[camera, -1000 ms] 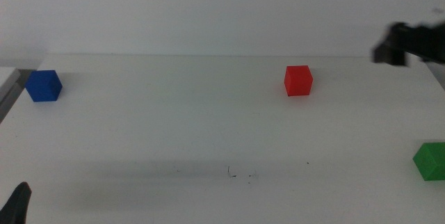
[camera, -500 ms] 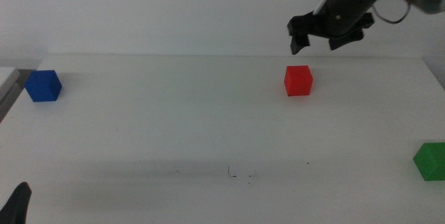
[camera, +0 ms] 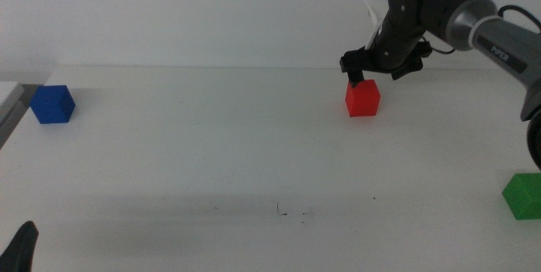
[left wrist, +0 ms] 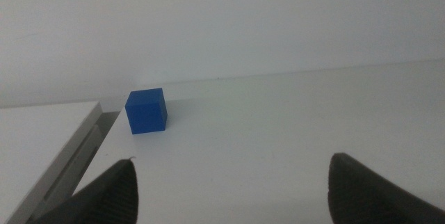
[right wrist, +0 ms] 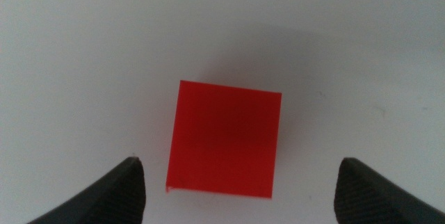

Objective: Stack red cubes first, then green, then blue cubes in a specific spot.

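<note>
Hovering above the red cube (camera: 363,98), right end effector (camera: 375,68) spread wide

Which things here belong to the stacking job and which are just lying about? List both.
Job:
red cube, right hand open just above it
green cube, near right edge
blue cube, far left
marked spot, front centre
left hand, open, waiting by the bottom edge

Lying about:
pale slab beside the blue cube

You have the right claw (camera: 365,67) hovering just above the red cube (camera: 363,98) at the far right-centre of the bench (camera: 211,154), the blue cube (camera: 52,104) far left, the green cube (camera: 524,195) near right, the marked spot (camera: 293,212) front-centre, and the left claw (camera: 20,251) waiting front-left.
</note>
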{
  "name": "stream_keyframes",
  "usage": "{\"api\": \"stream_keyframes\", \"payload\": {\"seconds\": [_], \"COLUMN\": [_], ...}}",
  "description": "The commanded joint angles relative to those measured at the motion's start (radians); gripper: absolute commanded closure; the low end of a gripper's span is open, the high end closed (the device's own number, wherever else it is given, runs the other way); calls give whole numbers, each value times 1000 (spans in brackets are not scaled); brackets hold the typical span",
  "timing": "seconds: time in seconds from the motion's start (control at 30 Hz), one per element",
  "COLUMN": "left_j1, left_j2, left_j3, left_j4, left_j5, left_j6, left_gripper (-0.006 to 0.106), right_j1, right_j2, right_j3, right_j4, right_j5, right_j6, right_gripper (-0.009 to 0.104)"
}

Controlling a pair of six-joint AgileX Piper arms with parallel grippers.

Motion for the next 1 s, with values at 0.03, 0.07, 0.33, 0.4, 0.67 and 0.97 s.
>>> {"api": "stream_keyframes", "payload": {"seconds": [0.03, 0.07, 0.33, 0.4, 0.67, 0.97], "left_j1": [0, 0, 0, 0, 0, 0], "left_j2": [-4, -4, -4, -4, -4, -4], "left_j3": [1, 1, 1, 1, 1, 1], "left_j4": [-2, -2, -2, -2, -2, -2], "left_j5": [-14, -14, -14, -14, -14, -14], "left_j6": [-1, -1, -1, -1, -1, -1], "left_gripper": [7, 7, 7, 7, 7, 7], "right_j1": [0, 0, 0, 0, 0, 32], "right_j2": [16, 21, 58, 71, 106, -19], "right_j3": [-8, -8, -8, -8, -8, 15], "right_j4": [-23, -19, -17, -17, -17, -19], "right_j5": [-41, -53, -86, -96, -138, -27], "right_j6": [7, 12, 20, 20, 20, 155], "right_gripper": [2, 3, 6, 9, 46, 89]}}
